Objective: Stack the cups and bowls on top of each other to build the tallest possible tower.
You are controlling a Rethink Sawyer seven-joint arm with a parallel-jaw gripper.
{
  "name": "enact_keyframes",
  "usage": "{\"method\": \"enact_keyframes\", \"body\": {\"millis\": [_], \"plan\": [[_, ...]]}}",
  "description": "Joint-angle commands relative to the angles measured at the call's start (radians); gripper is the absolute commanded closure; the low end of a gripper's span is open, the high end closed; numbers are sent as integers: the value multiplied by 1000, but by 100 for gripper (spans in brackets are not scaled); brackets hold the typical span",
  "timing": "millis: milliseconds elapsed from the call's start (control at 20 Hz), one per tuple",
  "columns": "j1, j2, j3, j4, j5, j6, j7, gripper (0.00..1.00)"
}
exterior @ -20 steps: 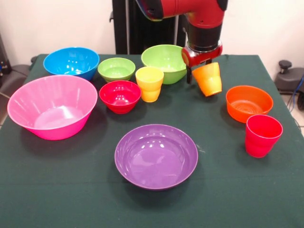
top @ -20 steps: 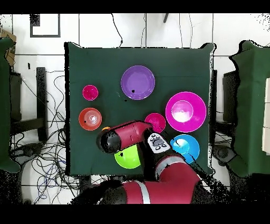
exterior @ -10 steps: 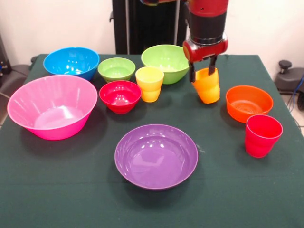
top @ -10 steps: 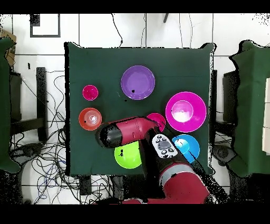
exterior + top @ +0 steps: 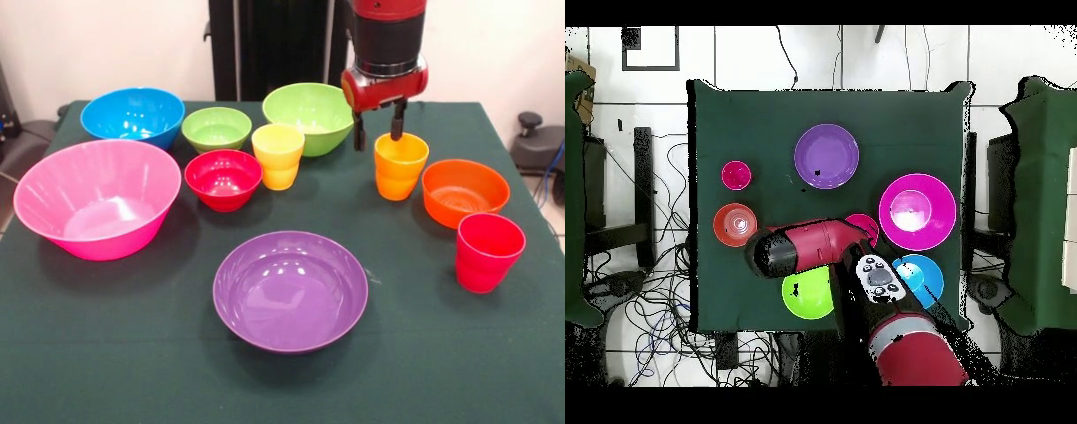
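Note:
My gripper (image 5: 378, 137) hangs open just above the orange cup (image 5: 400, 170), which stands upright on the table. One finger is left of the cup's rim and the other is at its far rim. The yellow cup (image 5: 278, 156) and the red cup (image 5: 489, 252) stand alone. The purple bowl (image 5: 290, 290) sits empty at the front middle. The pink (image 5: 95, 199), blue (image 5: 132, 115), small green (image 5: 216, 129), lime green (image 5: 305, 110), small red (image 5: 223, 179) and small orange (image 5: 464, 193) bowls stand apart. In the overhead view the arm (image 5: 805, 250) hides the gripper and the orange cup.
The green table cloth (image 5: 441, 353) covers the table. The robot's black pedestal (image 5: 265, 44) stands behind the far edge. In the overhead view, cables lie on the floor left of the table (image 5: 655, 290).
The gripper carried the tilted orange cup to the right and down. The cup now stands upright on the table, next to the orange bowl, out of the fingers.

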Motion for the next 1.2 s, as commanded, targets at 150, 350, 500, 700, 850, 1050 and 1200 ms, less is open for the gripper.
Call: {"method": "enact_keyframes", "body": {"millis": [150,350,500,700,850,1050,1200], "plan": [[28,50,11,4,-22,-78,111,0],[54,93,-28,-12,-38,-111,131,0],[71,110,-41,-28,-34,-124,136,0],[93,123,-58,-40,-24,-133,141,0],[106,140,-80,-53,-27,-147,139,0],[110,139,-95,-58,-24,-143,126,0],[113,141,-108,-60,-27,-143,121,0]]}}
